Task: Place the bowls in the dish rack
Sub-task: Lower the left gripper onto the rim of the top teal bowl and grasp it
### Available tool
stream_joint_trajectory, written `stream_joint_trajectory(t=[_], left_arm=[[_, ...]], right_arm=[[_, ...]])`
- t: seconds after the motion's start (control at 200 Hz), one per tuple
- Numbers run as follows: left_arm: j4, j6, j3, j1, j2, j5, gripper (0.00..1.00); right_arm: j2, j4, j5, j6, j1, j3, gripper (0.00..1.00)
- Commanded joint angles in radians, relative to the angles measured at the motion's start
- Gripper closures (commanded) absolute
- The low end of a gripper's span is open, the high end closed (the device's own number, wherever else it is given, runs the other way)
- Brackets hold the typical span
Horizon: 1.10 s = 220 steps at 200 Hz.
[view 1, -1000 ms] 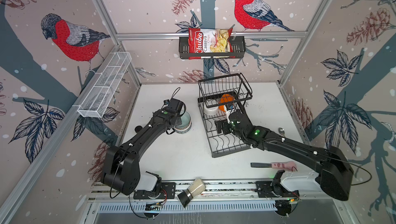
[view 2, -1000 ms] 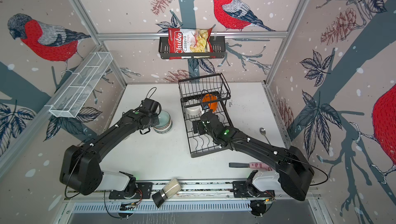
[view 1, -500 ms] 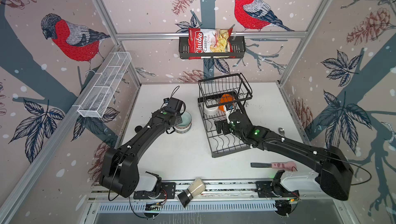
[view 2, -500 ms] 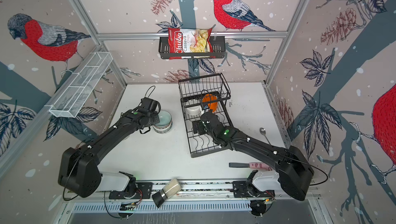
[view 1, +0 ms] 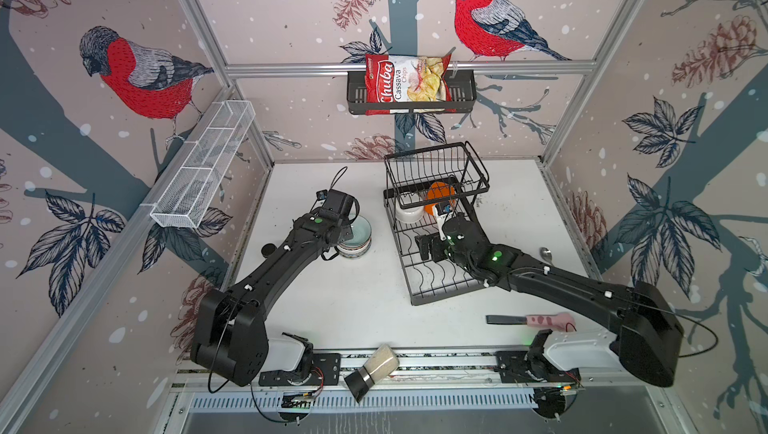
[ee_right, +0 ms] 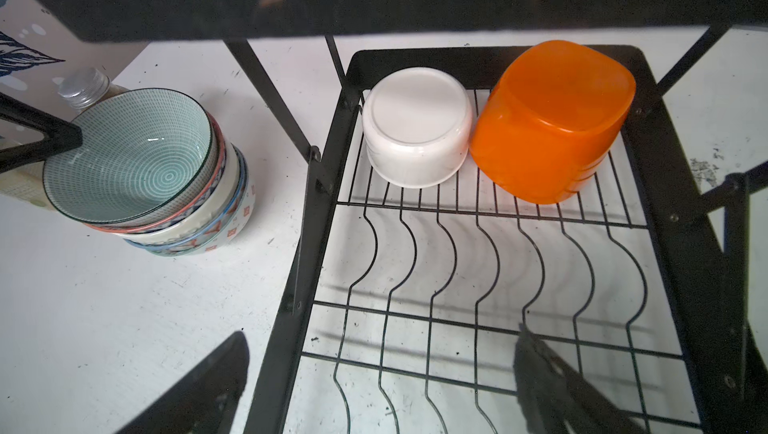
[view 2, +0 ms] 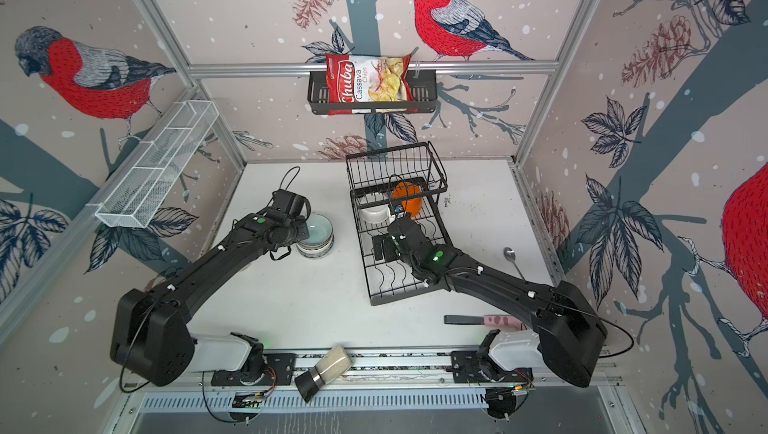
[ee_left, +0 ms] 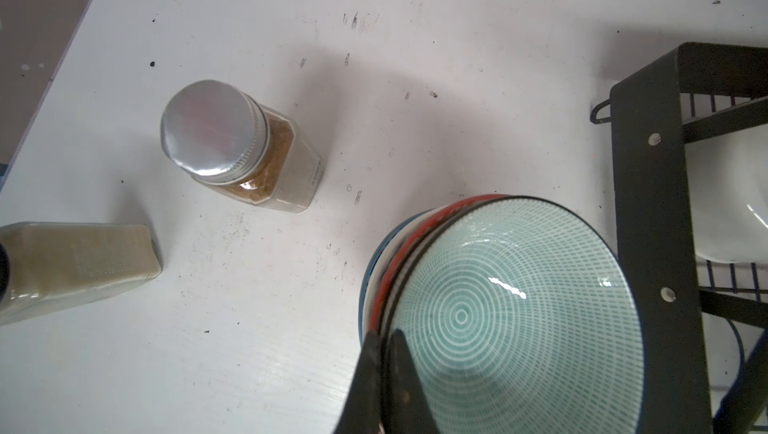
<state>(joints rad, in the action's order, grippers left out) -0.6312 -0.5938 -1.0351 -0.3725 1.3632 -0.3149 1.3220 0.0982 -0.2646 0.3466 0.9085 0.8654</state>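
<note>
Spice jar [ee_left: 241,149] upright; chips bag [view 1: 405,80] shelved

Lab robot cell: aluminium frame [view 1: 291,70], bird wallpaper [view 1: 482,20], two mounted arms [view 1: 270,274]

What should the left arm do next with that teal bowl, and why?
Probably lift it straight up off the stack. The left gripper is shut on the rim of the teal bowl, which sits nested on top, and the dish rack beside it shows free slots near its white bowl and orange bowl.
</note>
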Motion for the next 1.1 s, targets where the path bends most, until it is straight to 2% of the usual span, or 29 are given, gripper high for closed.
stream_joint_trajectory(t=[0.0,0.505,1.096], left_arm=[[-0.011,0.020,0.009,0.001,-0.016,-0.026,1.00],[0.076,0.043,0.062,0.001,-0.122,0.011,1.00],[0.085,0.044,0.057,0.002,-0.080,0.022,1.00]], right_arm=[[0.002,-0.026,0.006,0.015,0.002,0.001,0.01],[0.026,-0.026,0.021,0.016,0.007,0.011,0.02],[0.043,-0.032,0.038,0.011,0.009,0.016,0.03]])
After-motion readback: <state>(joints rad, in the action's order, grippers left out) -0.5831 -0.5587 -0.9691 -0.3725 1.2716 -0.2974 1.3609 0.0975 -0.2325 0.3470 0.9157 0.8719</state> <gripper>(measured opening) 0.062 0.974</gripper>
